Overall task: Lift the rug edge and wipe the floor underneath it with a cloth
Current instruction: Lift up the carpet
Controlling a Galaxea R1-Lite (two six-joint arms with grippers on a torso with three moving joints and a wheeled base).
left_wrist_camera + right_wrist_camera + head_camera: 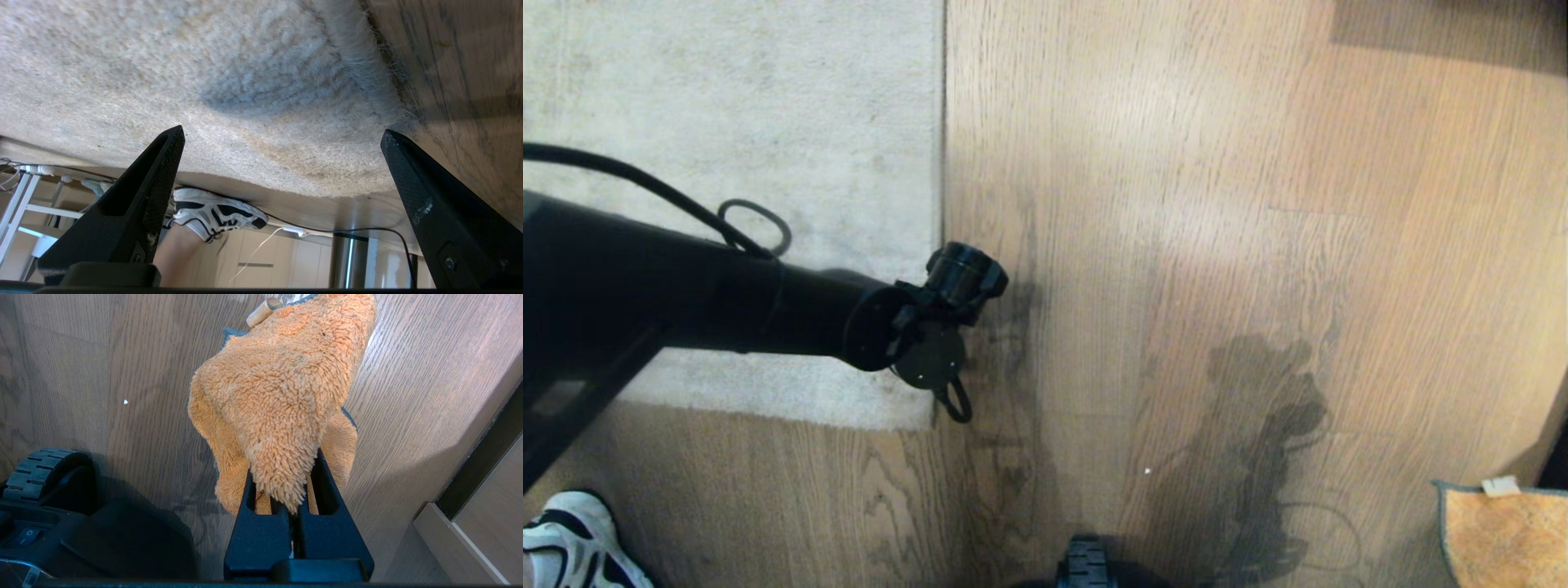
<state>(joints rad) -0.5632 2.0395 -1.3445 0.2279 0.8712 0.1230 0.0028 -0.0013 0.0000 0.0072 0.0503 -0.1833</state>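
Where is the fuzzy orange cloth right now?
The fuzzy orange cloth hangs pinched in the right gripper, over the brown wood floor at the robot's right, away from the grey rug.

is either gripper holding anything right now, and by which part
The right gripper holds the cloth, its fingers pinching a bunched fold. The left gripper is open over the rug edge, holding nothing.

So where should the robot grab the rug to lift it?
At the corner, coming in from the bare floor side. The rug lies flat, so its edge is the only part a finger can slide under. The left pincer is open, straddling that corner.
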